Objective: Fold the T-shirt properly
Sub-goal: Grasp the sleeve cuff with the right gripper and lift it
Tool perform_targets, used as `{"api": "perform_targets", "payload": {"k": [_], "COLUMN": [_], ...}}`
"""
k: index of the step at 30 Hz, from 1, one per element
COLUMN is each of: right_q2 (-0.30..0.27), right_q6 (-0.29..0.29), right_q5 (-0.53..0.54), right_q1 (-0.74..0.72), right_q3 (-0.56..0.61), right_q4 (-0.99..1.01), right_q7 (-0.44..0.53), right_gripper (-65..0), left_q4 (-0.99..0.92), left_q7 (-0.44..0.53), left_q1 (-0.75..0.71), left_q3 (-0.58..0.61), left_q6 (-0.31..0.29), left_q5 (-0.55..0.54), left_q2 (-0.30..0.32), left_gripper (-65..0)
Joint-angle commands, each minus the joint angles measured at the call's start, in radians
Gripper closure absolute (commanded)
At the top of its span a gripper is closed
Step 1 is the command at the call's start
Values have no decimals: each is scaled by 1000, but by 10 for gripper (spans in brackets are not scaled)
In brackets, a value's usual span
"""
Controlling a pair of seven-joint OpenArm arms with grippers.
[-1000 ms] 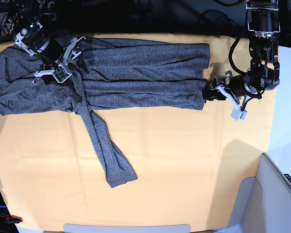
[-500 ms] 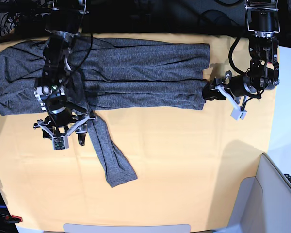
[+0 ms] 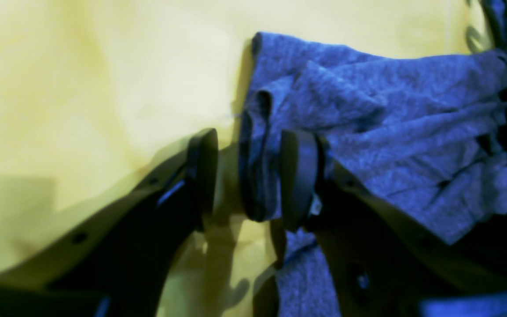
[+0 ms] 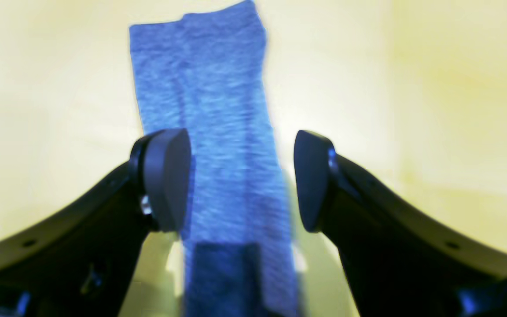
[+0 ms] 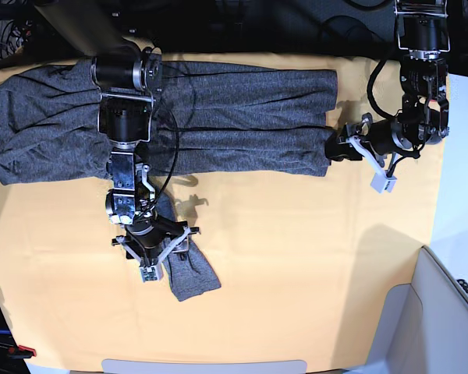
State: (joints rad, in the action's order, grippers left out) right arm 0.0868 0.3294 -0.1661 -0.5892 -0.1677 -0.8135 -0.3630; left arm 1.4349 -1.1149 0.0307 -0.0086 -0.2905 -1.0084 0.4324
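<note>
The T-shirt (image 5: 218,117) lies on the yellow-orange table cloth (image 5: 312,265), along the far side of the table. Its body is gathered into a long horizontal band with several folds. One long sleeve (image 5: 189,273) leaves the band from its lower edge and runs diagonally toward the near side, ending at a cuff that lies flat on the cloth.

The right gripper (image 5: 161,251) reaches out over this sleeve, near its cuff end. In the right wrist view the jaws are spread wide, one finger (image 4: 165,178) on each side of the sleeve (image 4: 218,132), and the fabric passes between them. They pinch nothing — whether the pads touch the fabric's edges cannot be told.

The left gripper (image 5: 335,148) is at the opposite end of the shirt, at the lower corner of the band. In the left wrist view the jaws are parted: one black finger (image 3: 299,176) rests on the grey fabric, the other stands just beside it over the bare cloth, and the folded hem edge (image 3: 258,176) of the shirt rises between them. The outer pad is clearly apart from this edge — so the fabric is not clamped. The view is soft, and finer contact cannot be judged.
</note>
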Motion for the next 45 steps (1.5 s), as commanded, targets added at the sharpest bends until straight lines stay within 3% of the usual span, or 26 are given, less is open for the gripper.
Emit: {"api": "perform_targets", "payload": {"k": [1, 3, 6, 18, 25, 45], "right_q2": [0, -3, -5, -28, -20, -3], "right_q6": [-33, -91, -126, -129, -129, -128], "right_q5": [6, 6, 6, 13, 13, 15], "right_q1": [-50, -74, -82, -76, -76, -45], "right_q3": [6, 6, 4, 1, -109, -115], "right_q4": [19, 95, 145, 145, 136, 87], "right_q7": [52, 95, 155, 186, 187, 264], "right_gripper": [-368, -368, -368, -368, -368, -367], "left_q4": [14, 14, 14, 14, 14, 14], "left_q7": [14, 14, 14, 14, 14, 15], "left_q1": [15, 15, 13, 11, 10, 10], "left_q3": [-4, -4, -4, -4, -4, -4], "left_q6": [-3, -3, -3, -3, -3, -3], "left_q5": [-16, -16, -16, -16, -16, -16], "left_q2": [16, 16, 16, 16, 16, 16], "left_gripper": [-221, -221, -221, -221, -221, -221]}}
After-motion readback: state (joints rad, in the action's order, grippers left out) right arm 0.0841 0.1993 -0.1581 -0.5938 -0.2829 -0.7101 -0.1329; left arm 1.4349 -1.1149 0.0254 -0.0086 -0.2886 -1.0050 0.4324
